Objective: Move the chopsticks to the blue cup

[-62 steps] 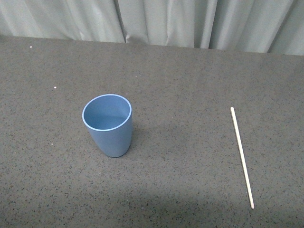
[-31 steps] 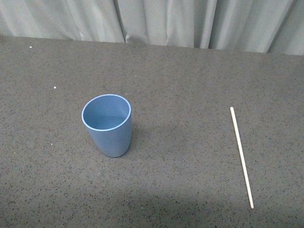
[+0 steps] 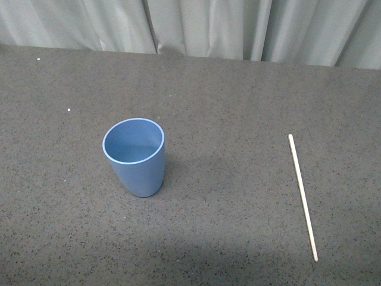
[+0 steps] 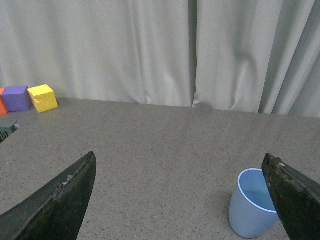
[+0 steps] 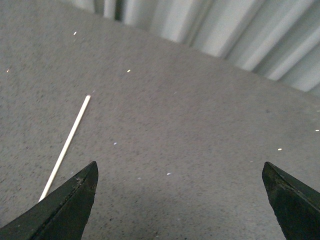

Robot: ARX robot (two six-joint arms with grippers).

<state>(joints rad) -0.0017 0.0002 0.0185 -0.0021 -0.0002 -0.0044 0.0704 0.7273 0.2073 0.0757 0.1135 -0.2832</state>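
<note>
The chopstick lies flat near the bench's right edge, well apart from the upright blue cup left of centre, so the right gripper, spread wide and empty like the left gripper, looks best placed to fetch it.

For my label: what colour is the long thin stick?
The long thin stick is pale cream; front view.

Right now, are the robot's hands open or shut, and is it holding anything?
Left gripper: open, holding nothing.
Right gripper: open, holding nothing; the chopstick lies loose beside it.
</note>
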